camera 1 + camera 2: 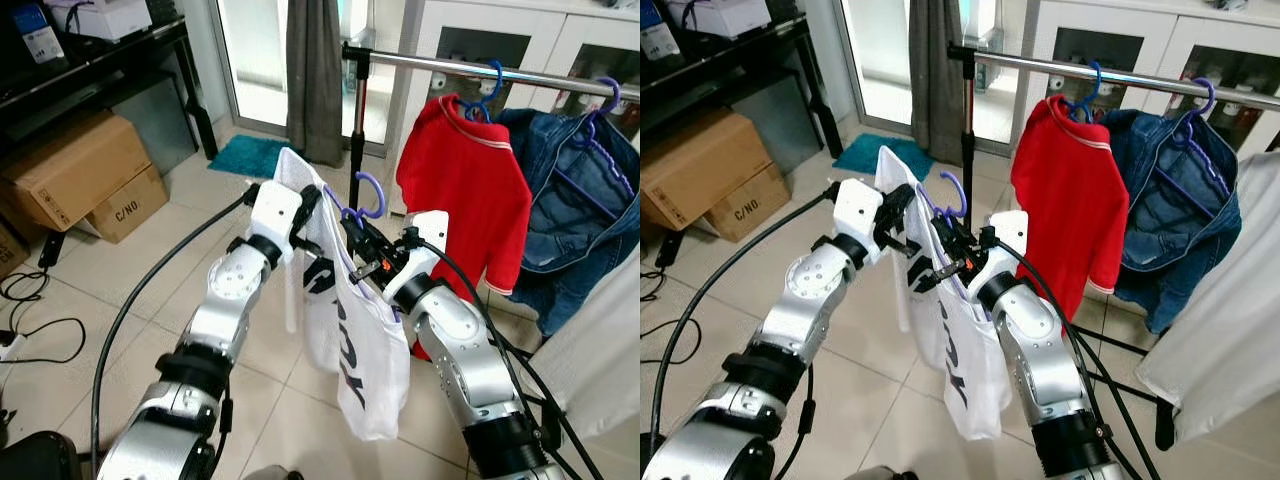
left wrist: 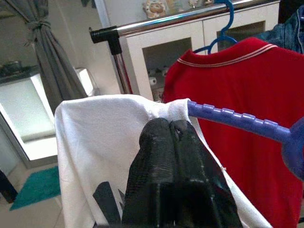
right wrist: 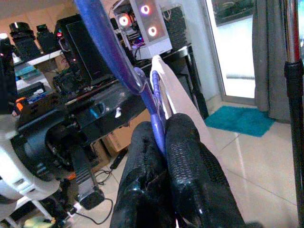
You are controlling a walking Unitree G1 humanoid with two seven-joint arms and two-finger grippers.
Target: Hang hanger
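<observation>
Pale floor tiles (image 1: 120, 290) run back to a glass door with a grey curtain (image 1: 314, 70) and a teal mat (image 1: 247, 155) before it; cardboard boxes (image 1: 75, 175) sit under a black shelf unit on the robot's left. A steel clothes rail (image 1: 480, 68) crosses the upper part of the head views. On it hang a red shirt (image 1: 465, 190) on a blue hanger and, beside it to the right, a denim jacket (image 1: 575, 210) on a purple hanger.

Both arms are raised in front of the rail and below it. Between them hangs a white T-shirt (image 1: 355, 340) with dark lettering, draped on a purple hanger (image 1: 366, 196) whose hook points up, clear of the rail and not yet on it.

The left gripper (image 2: 168, 137) has its two fingers pressed together on the white cloth at the shoulder end of the hanger, where the ridged purple arm comes out of the fabric. The right gripper (image 3: 161, 137) is clamped on the thin purple bar of the hanger near its neck, fingers tight on either side of it, with the shirt's edge just beyond.
</observation>
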